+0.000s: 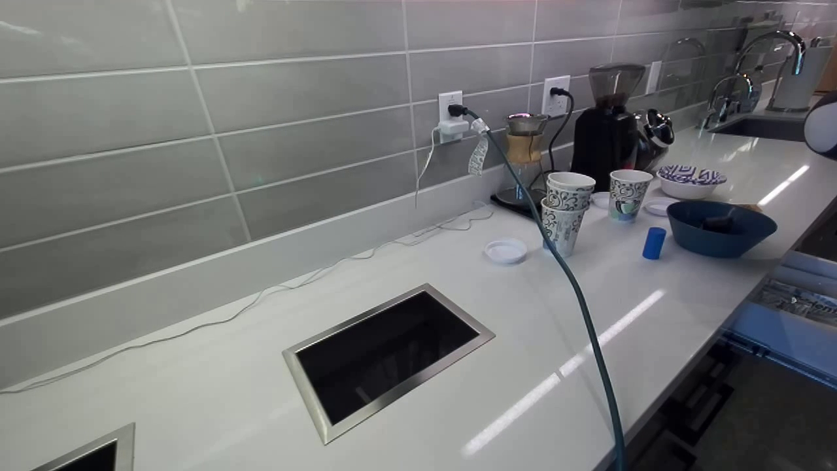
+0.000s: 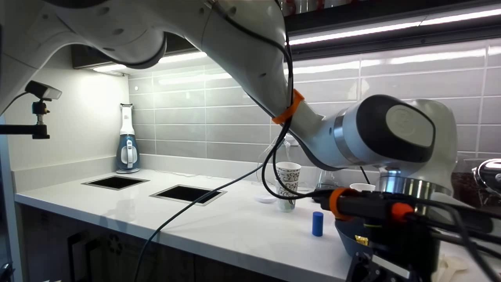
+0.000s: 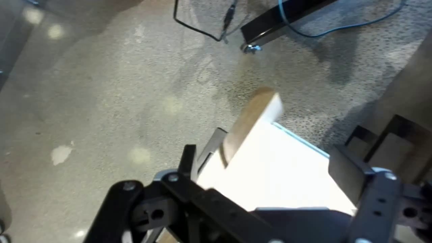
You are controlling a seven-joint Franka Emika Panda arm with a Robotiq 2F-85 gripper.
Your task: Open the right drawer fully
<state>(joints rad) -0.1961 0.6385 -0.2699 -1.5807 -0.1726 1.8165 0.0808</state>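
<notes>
A recycling sign (image 2: 114, 243) marks the dark cabinet door (image 2: 168, 258). Lettering on the plastic packet (image 1: 801, 301) is present but cannot be read in full.

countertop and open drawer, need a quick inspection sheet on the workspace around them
Surface: glossy white countertop, metal-rimmed cut-outs
Job's things: drawer pulled out, plastic packaging inside; whether fully open, cannot tell
Clutter: patterned paper cups, blue cylinder, dark blue bowl
Gripper: jaws apart, glaring white surface seen between; contact unclear
Cables: dark green cord from wall outlet, over the countertop, past its front edge
Surroundings: grey tiled wall, black grinder, concrete floor
</notes>
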